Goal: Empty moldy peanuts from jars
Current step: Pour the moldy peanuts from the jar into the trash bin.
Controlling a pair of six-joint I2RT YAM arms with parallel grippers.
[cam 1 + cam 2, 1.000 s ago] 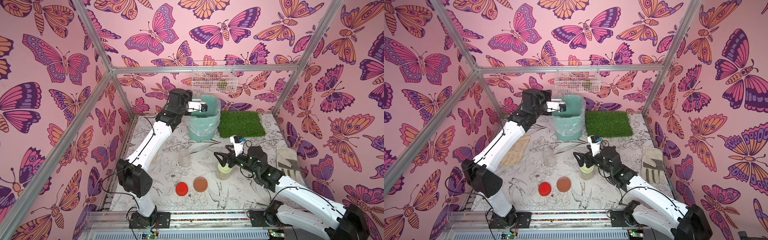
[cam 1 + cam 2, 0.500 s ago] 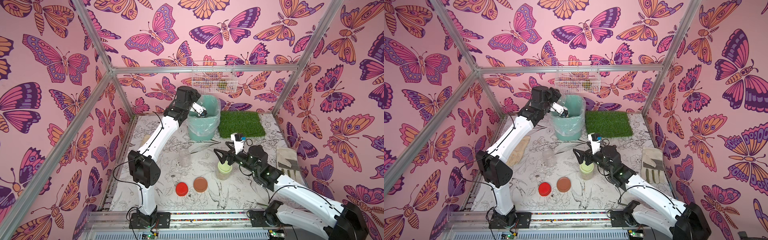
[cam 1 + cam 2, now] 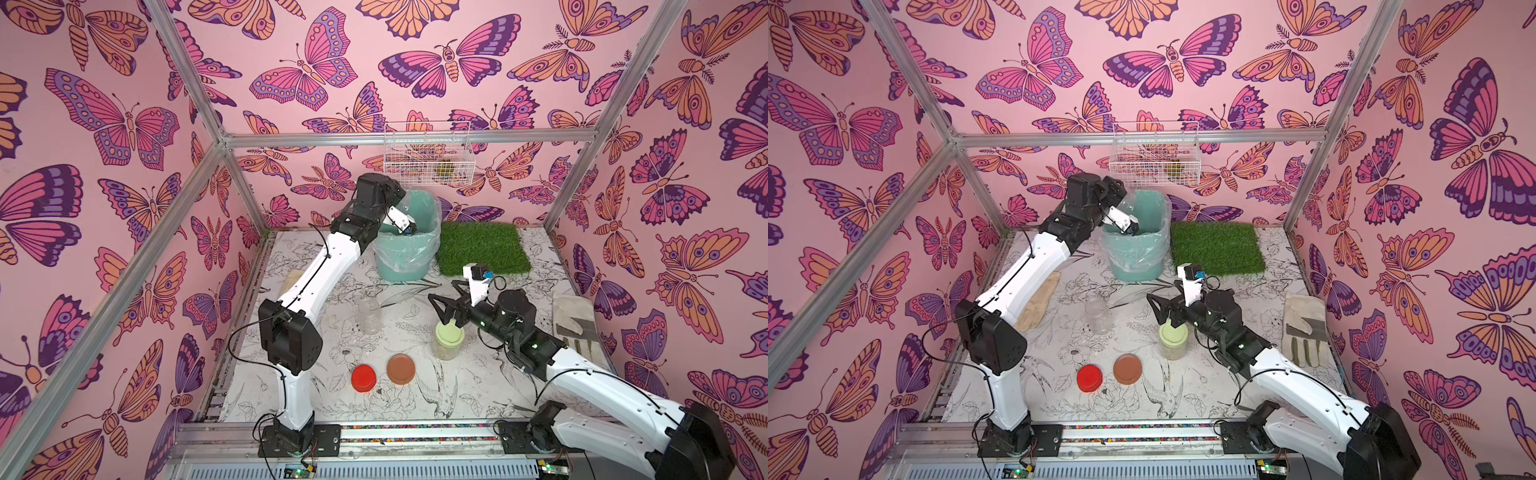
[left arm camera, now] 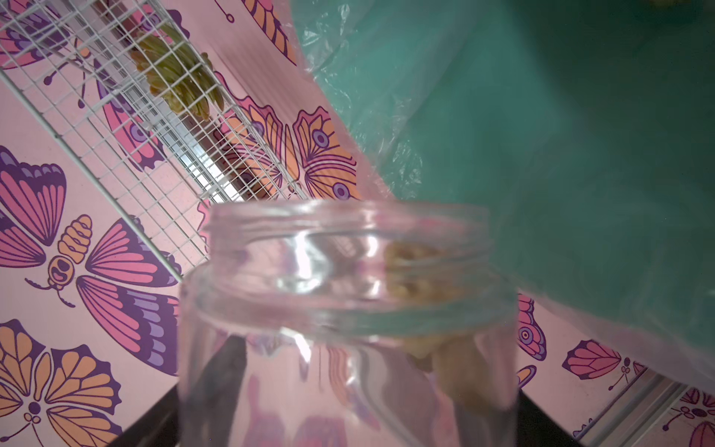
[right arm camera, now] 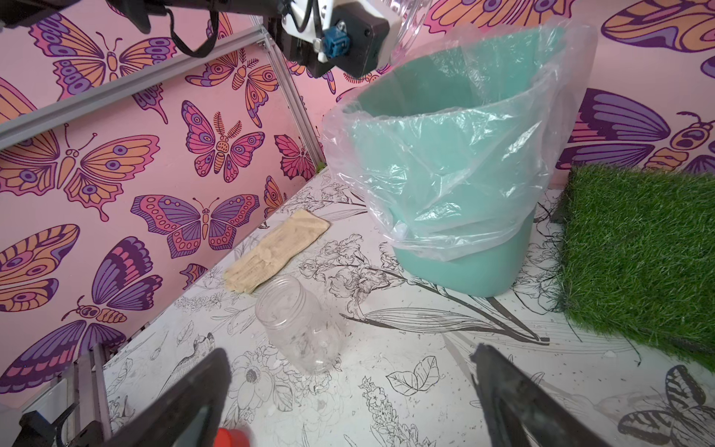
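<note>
Grip first: our left gripper (image 4: 348, 410) is clamped on a lidless clear jar (image 4: 348, 278), with a dark finger on either side of its body. The jar is tipped, its open mouth pointing away from the gripper toward the teal bin (image 3: 401, 266) and its clear liner (image 4: 387, 135). A small clump of moldy peanuts (image 4: 418, 271) sits against the jar's wall at the neck, on the bin's side. The rest of the jar looks empty. Our left arm stretches up and far forward from its base, and its wrist bends down over the bin's rim in both top views.

Our right gripper (image 3: 442, 293) is spread wide and holds nothing. Its arm lies low and reaches forward, and the jaws are over the green-lidded jar (image 3: 448, 340). That jar stands upright and closed, with a pale mass showing through its wall. We cannot tell whether a finger touches the lid. Ahead of this gripper an empty jar (image 5: 298, 329) stands open and upright. Back toward the arm bases, a red lid (image 3: 363, 377) and a brown lid (image 3: 401, 368) lie side by side on the table (image 3: 457, 399).
</note>
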